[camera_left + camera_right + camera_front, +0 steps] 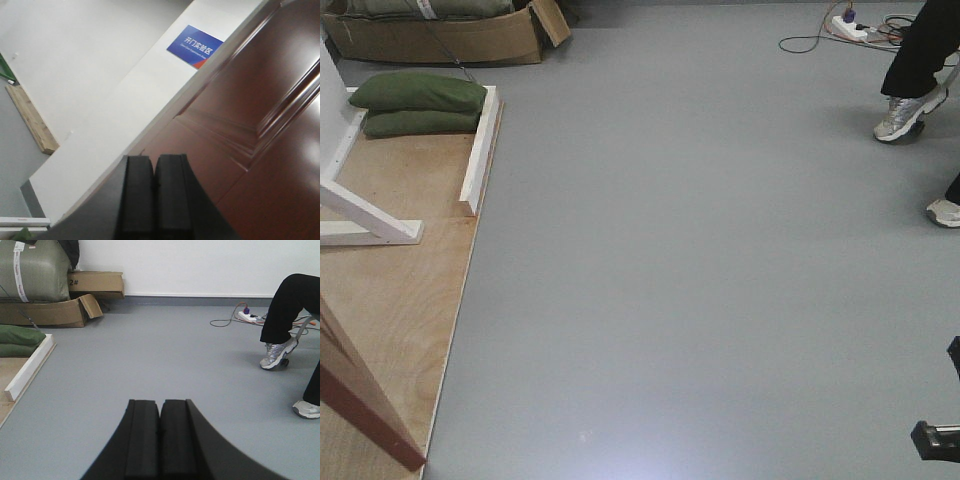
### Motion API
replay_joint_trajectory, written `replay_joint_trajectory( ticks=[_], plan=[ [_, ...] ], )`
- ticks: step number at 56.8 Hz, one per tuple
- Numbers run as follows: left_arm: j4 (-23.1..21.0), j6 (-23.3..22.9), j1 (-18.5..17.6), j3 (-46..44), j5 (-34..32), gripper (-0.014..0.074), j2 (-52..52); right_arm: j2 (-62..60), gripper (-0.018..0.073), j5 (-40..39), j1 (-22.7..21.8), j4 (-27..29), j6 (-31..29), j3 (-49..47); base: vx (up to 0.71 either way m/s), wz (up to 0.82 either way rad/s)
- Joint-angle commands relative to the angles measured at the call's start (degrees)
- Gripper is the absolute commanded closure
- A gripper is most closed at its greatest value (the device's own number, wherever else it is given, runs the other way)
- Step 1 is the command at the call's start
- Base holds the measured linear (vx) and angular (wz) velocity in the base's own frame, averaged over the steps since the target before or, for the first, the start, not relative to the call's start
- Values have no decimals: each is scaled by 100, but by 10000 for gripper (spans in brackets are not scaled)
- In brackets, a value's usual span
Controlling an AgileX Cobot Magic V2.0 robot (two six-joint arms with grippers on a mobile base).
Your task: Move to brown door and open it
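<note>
The brown door [270, 165] fills the left wrist view toward 3 o'clock. It is probably heavy and rigid, best worked near its free edge. Left gripper [154, 192] and right gripper [160, 437] are both closed and empty.

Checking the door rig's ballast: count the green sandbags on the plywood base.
2, stacked at the far end of the plywood base beside the white beam: the upper sandbag on the lower sandbag. More may be hidden off frame left.
</note>
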Motion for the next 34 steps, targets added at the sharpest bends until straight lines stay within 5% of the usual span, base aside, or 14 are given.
replay_joint_trajectory(
  ticks=[1,18,34],
  plan=[
    [-50,17,-357,-191,-518,600,-7,-76,559,-472,-10,-35,-31,23,0,0],
    [-50,17,-1818,-197,-644,600,419,-76,559,-472,-10,-35,-31,23,0,0],
    [-50,11,-2563,-202,-805,600,523,-76,559,-472,-10,-35,-31,23,0,0]
  ],
)
